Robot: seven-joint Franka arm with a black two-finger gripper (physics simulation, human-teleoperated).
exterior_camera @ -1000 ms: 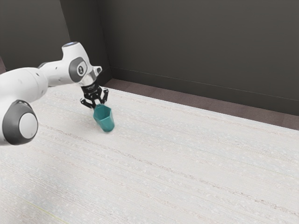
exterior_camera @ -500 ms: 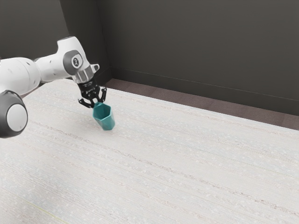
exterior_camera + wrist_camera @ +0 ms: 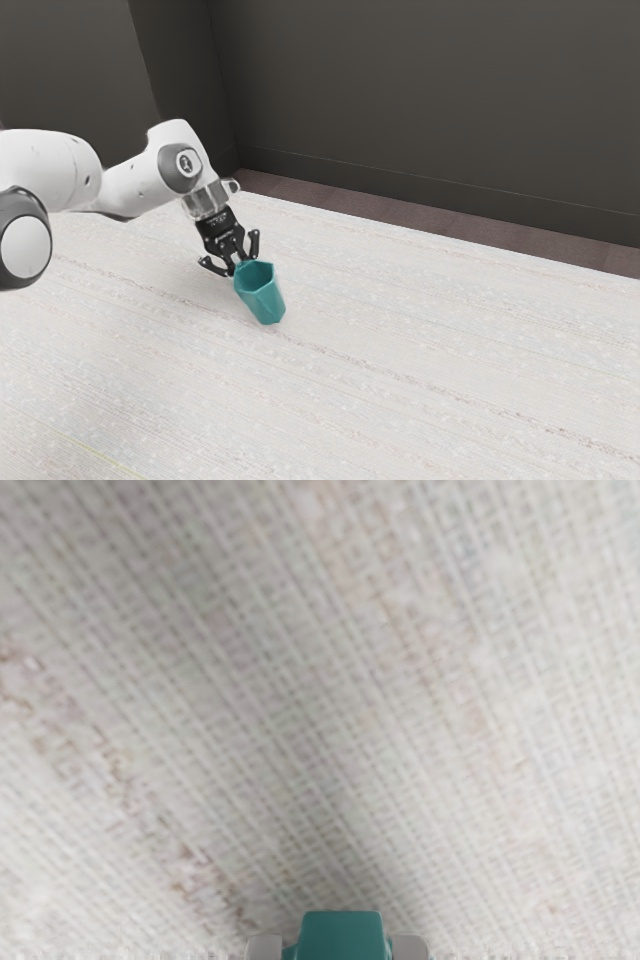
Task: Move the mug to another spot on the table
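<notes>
Our gripper (image 3: 238, 268) is clamped on the rim of the teal mug (image 3: 262, 293). The mug hangs tilted, its base close to the pale table (image 3: 420, 380) toward the exterior view's left. We cannot tell whether they touch. Beyond the table lie a brown floor (image 3: 450, 222) and a dark wall (image 3: 450, 90).

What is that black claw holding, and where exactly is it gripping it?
The gripper holds the teal mug by its top rim; the mug hangs tilted below it.
</notes>
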